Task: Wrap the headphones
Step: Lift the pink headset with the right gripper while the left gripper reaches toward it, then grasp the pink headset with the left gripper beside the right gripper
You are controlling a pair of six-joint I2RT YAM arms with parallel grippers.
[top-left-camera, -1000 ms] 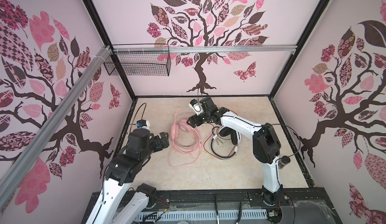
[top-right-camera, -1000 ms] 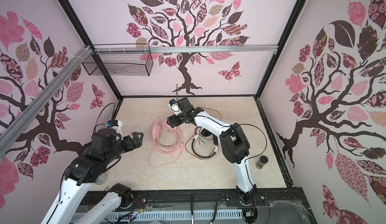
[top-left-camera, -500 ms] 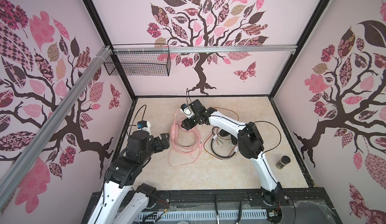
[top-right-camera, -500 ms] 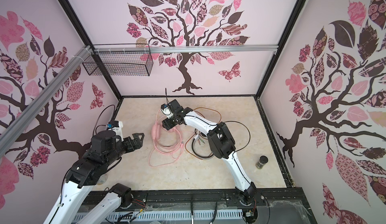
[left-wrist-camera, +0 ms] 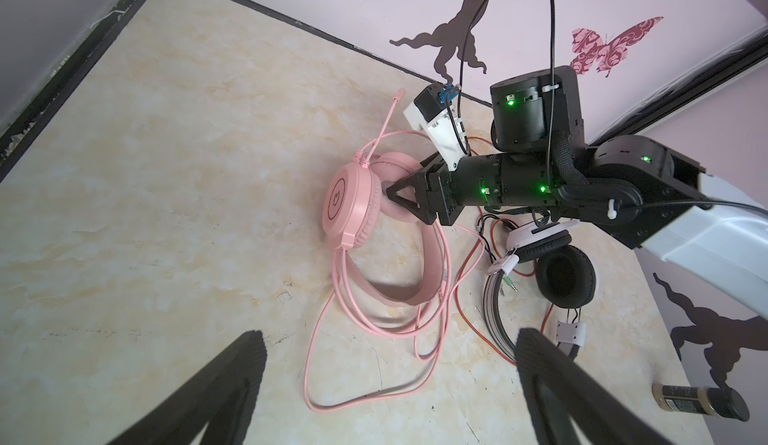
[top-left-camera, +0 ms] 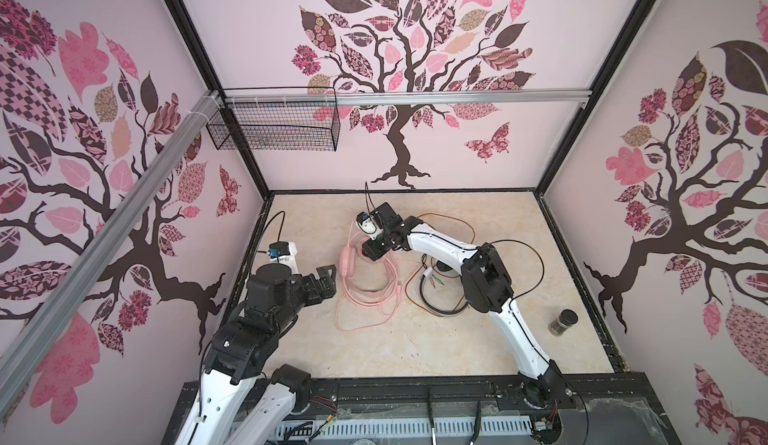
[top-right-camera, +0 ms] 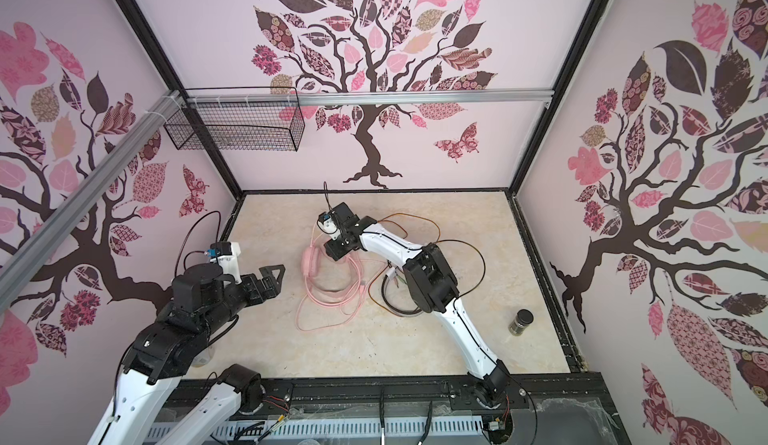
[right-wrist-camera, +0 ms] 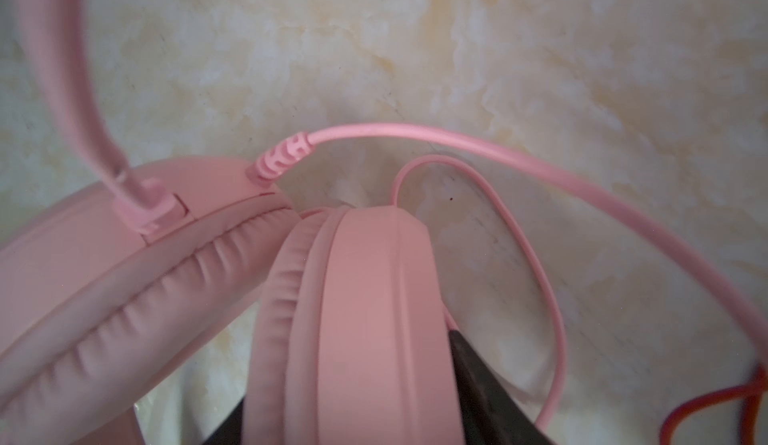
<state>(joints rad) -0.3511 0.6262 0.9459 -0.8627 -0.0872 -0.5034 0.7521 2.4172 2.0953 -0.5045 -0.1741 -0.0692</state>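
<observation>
Looks barely begun: nothing wrapped on either of the headphones, both cords loose across the table.

Far left: left gripper held clear of the table, jaws wide apart, gripping nothing, near the pink headset but not touching it.

Next, left of centre, the pink headset itself: lying on its side, ear cups close together, band arcing toward the front, mic boom pointing at the back wall. Pink cable sprawled in several slack loops over and beyond the band, none wound round it.

Over it, right gripper reaching across from the right, jaws straddling one ear cup, dark fingers against its sides in the right wrist view. Impossible to tell whether clamped firmly or only resting there.

Right of centre: white-and-black headset flat on the table, partly under the right arm, orange cable flung out in wide loops toward the back, equally unwound.

Left to do, seemingly: everything, meaning gathering each cord and winding it round its own headset.
</observation>
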